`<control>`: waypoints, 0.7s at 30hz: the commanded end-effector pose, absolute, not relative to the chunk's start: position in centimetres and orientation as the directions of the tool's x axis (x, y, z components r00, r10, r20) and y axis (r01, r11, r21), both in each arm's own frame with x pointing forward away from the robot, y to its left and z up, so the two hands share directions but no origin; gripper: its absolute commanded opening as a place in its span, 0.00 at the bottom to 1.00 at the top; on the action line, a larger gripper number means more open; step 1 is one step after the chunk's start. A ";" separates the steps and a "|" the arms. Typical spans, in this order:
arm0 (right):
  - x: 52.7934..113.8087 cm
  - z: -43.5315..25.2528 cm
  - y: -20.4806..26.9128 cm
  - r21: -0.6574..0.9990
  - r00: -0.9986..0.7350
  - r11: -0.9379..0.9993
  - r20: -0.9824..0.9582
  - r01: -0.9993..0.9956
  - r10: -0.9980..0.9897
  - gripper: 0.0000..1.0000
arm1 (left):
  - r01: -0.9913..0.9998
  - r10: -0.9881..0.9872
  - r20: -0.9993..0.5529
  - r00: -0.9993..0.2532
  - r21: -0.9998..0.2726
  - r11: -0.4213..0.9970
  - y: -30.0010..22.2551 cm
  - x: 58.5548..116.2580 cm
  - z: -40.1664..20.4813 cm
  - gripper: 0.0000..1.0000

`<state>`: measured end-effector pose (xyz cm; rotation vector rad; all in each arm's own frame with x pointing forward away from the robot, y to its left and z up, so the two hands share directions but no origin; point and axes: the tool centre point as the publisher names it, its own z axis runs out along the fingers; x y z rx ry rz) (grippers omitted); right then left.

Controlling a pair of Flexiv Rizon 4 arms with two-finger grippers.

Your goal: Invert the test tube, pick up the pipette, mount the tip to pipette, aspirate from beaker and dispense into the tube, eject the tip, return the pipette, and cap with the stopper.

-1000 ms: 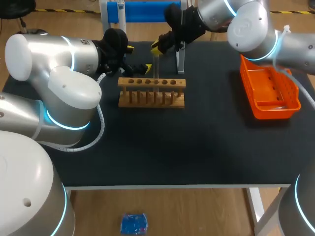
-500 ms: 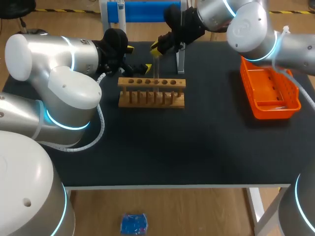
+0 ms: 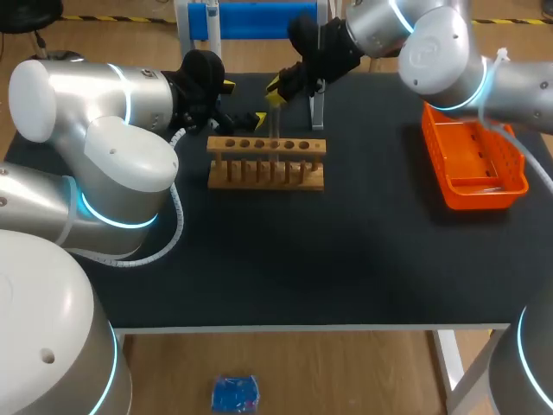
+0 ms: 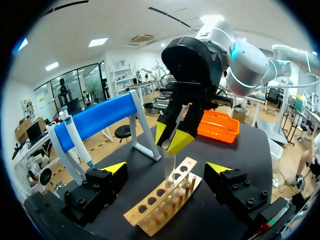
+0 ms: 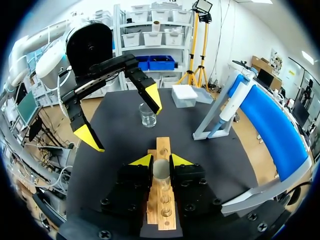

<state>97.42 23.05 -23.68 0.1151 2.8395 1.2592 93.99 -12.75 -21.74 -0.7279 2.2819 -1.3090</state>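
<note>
A clear test tube (image 3: 275, 123) stands upright over the wooden rack (image 3: 266, 164), its lower end at one of the rack's holes. My right gripper (image 3: 275, 89) is shut on the tube's top. In the right wrist view the tube's mouth (image 5: 161, 170) sits between that gripper's (image 5: 161, 162) yellow tips, above the rack (image 5: 162, 145). My left gripper (image 3: 244, 102) stands open just left of the tube, touching nothing. From the left wrist view, the tube (image 4: 170, 167) and right gripper (image 4: 172, 140) lie ahead of the open left gripper (image 4: 167, 168). The pipette (image 5: 232, 105) hangs on the blue stand.
A glass beaker (image 5: 147, 115) and a clear tip box (image 5: 184, 95) stand beyond the rack on the black table. The blue stand (image 3: 251, 19) is at the table's back edge. An orange basket (image 3: 473, 164) lies at the right.
The right gripper with the tube has shifted very slightly. The left arm has kept still.
</note>
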 end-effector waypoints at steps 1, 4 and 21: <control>97.6 -23.8 23.1 0.728 -0.997 0.683 0.008 0.057 0.075 0.00 | -0.239 -0.618 -0.087 -0.782 -0.873 0.426 -12.7 94.0 -21.6 1.00; 97.5 -23.9 23.1 0.725 -0.997 0.686 0.012 0.060 0.074 0.00 | -0.239 -0.618 -0.087 -0.782 -0.873 0.426 -12.7 94.0 -21.6 1.00; 97.0 -24.7 22.7 0.732 -0.996 0.677 0.023 0.078 0.090 1.00 | -0.239 -0.618 -0.087 -0.782 -0.873 0.426 -12.7 94.0 -21.6 1.00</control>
